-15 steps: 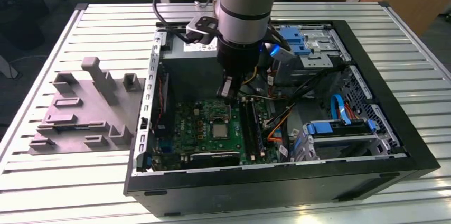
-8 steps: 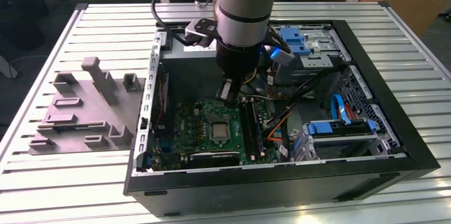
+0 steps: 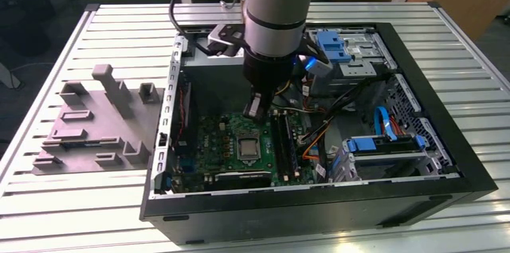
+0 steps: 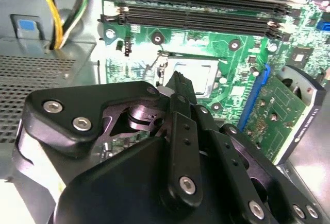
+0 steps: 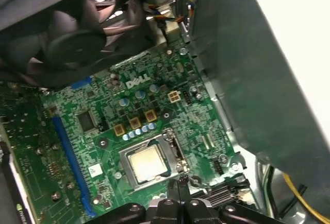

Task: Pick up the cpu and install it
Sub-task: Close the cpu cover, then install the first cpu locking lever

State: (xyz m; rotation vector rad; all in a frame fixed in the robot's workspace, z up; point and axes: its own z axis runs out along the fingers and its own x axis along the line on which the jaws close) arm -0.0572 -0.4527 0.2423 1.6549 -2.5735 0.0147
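Slatted counter (image 3: 119,205) carries your open case (image 3: 446,145), where the cpu (image 5: 147,162) already sits in its socket (image 5: 152,161) on the board (image 5: 129,105), and your end effector (image 5: 178,187) hangs just beside it, fingers pressed together and holding nothing.

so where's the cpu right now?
The cpu sits in the motherboard socket, in both wrist views, with the gripper just beside the socket's edge, near the memory slots.

Arm (image 3: 275,20) inside open computer case (image 3: 446,145), gripper (image 3: 253,110) above motherboard (image 3: 239,145), cpu perhaps seated
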